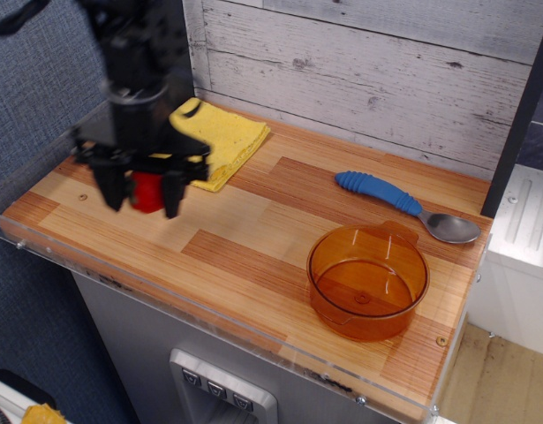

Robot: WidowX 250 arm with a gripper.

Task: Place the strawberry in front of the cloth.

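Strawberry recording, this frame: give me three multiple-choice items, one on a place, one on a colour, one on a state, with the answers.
1. Where does the spoon lie?
A. inside the bowl
B. on the cloth
C. on the table behind the bowl

2. What colour is the bowl?
A. orange
B. green
C. white

3. What is the state of the strawberry?
A. lying in the bowl
B. held between the fingers of the gripper
C. resting on the spoon

Answers: 1 C, the spoon lies on the wood between wall and bowl. 2 A, it is see-through orange. 3 B, the red fruit sits between the dark fingers, near the front edge of the cloth.
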